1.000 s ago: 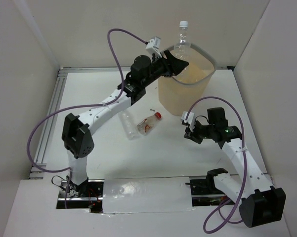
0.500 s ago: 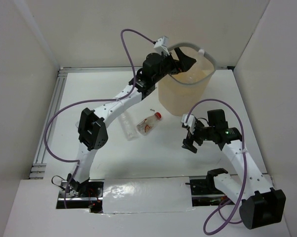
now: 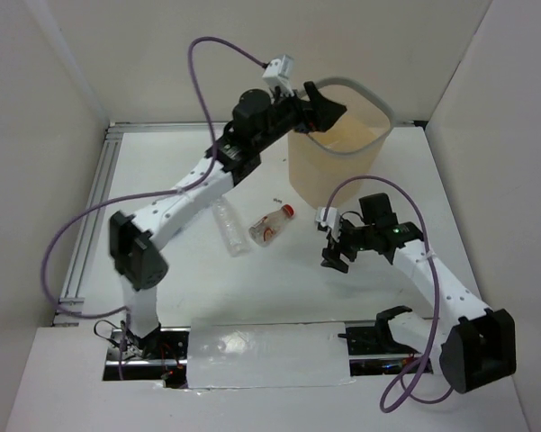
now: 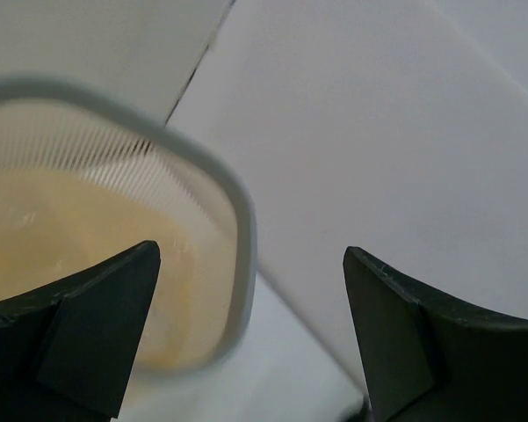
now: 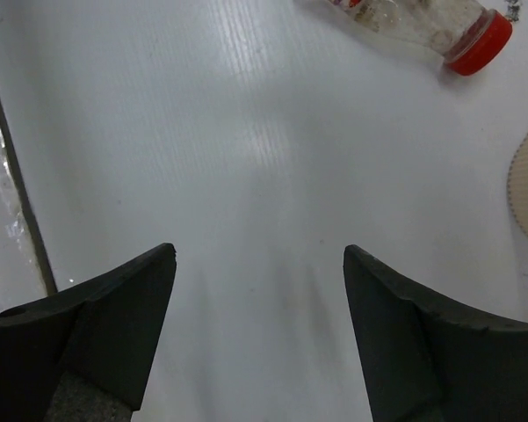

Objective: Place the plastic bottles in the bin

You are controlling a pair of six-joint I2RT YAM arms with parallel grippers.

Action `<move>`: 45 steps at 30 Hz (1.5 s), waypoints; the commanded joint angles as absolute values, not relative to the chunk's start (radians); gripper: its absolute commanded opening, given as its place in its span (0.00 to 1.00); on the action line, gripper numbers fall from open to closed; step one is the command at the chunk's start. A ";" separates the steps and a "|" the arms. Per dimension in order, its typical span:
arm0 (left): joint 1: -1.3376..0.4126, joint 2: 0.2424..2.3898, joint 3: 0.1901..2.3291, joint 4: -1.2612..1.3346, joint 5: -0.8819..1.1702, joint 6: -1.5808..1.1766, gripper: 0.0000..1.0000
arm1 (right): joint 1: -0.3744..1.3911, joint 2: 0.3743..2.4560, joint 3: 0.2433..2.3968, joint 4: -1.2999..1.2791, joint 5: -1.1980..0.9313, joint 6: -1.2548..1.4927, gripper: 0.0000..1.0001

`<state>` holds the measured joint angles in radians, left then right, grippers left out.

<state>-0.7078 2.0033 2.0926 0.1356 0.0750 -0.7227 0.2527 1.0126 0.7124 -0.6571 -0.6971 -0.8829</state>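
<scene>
Left gripper [image 3: 329, 106] hangs over the bin [image 3: 335, 175] rim, jaws apart, empty. Right gripper [image 3: 333, 256] gapes above the table [image 3: 162, 162]. A red-capped bottle [image 3: 272, 224] lies beyond it, a clear bottle [image 3: 232, 230] alongside, partly under the left arm [image 3: 189, 198]

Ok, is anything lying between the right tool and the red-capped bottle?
No. The right wrist view shows only bare white table between the open right tool and the red-capped bottle. The top view agrees.
</scene>
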 commanded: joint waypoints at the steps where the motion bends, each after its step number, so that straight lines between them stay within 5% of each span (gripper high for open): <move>1: -0.684 1.662 1.842 0.178 0.080 -0.623 0.98 | 0.317 1.083 0.765 -0.502 -0.611 -0.790 0.82; 4: -0.641 1.396 1.524 0.123 0.006 -0.595 0.93 | 0.405 1.139 0.801 -0.480 -0.548 -0.813 0.82; 9: -0.546 1.059 1.162 -0.096 -0.159 -0.612 0.51 | 0.547 1.233 0.860 -0.407 -0.448 -0.894 0.99; 11: -0.508 0.978 1.103 -0.243 -0.189 -0.630 0.41 | 0.583 1.287 0.900 -0.391 -0.397 -0.923 1.00; 14: -0.476 0.850 1.002 -0.349 -0.202 -0.673 0.48 | 0.638 1.351 0.943 -0.348 -0.342 -0.971 1.00; 15: -0.476 0.824 0.980 -0.414 -0.202 -0.692 0.57 | 0.650 1.367 0.943 -0.313 -0.328 -0.971 1.00; 16: -0.466 0.780 0.938 -0.443 -0.202 -0.734 0.77 | 0.660 1.383 0.956 -0.293 -0.299 -0.980 1.00; 19: -0.466 0.723 0.858 -0.526 -0.193 -0.814 0.93 | 0.683 1.454 0.956 -0.207 -0.240 -1.035 1.00; 36: -0.457 0.594 0.683 -0.565 -0.098 -0.891 0.96 | 0.724 1.758 1.069 -0.071 -0.195 -1.244 1.00; 45: -0.457 0.612 0.641 -0.546 -0.069 -0.907 0.96 | 0.712 1.862 1.186 -0.293 -0.435 -1.446 1.00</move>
